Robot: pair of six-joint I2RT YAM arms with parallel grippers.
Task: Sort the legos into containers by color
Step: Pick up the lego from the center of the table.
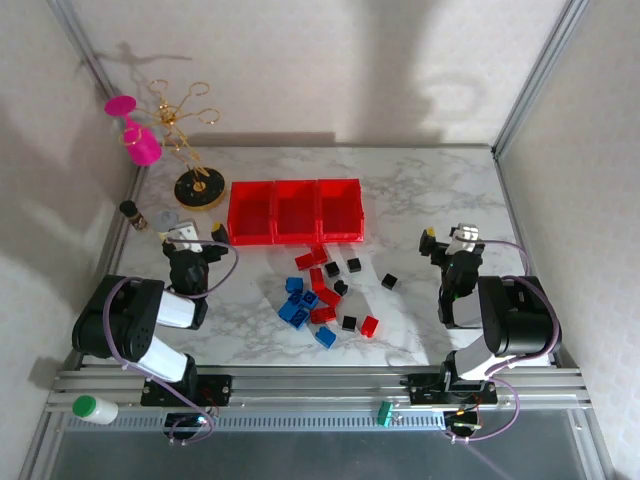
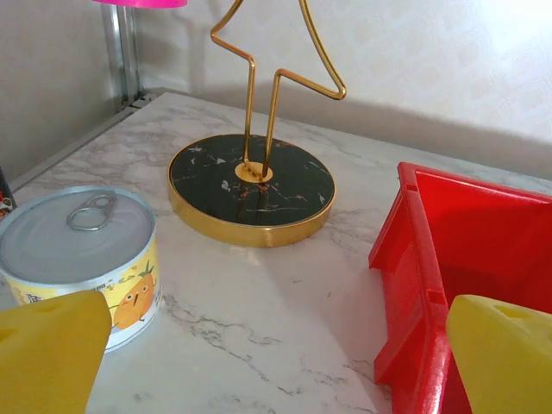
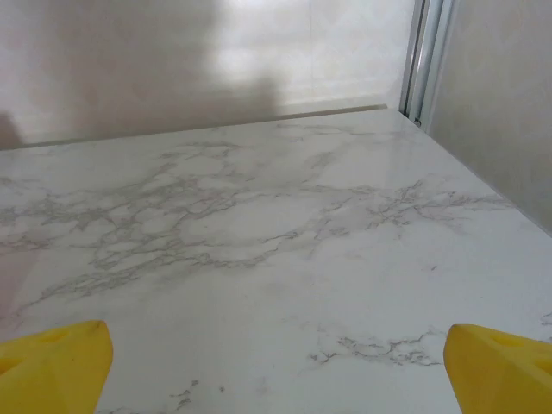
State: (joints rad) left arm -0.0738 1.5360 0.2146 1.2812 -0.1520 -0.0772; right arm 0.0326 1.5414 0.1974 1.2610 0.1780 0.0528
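Several legos lie loose on the marble table between the arms: red ones (image 1: 311, 259), blue ones (image 1: 296, 310) and black ones (image 1: 389, 281). Behind them stand the containers (image 1: 295, 211), three joined red bins with nothing visible inside. My left gripper (image 1: 195, 238) hovers left of the pile, open and with nothing in it. In the left wrist view its yellow fingertips (image 2: 47, 354) frame bare marble, and the left bin's wall (image 2: 414, 259) is close on the right. My right gripper (image 1: 447, 238) is right of the pile. Its yellow fingertips (image 3: 56, 366) stand wide apart over bare table.
A tin can (image 2: 78, 259) sits close to the left gripper. Behind it a gold wire stand on a round black base (image 2: 250, 185) carries a pink glass (image 1: 135, 130). A small dark bottle (image 1: 133, 213) stands at the left edge. Frame posts mark the back corners.
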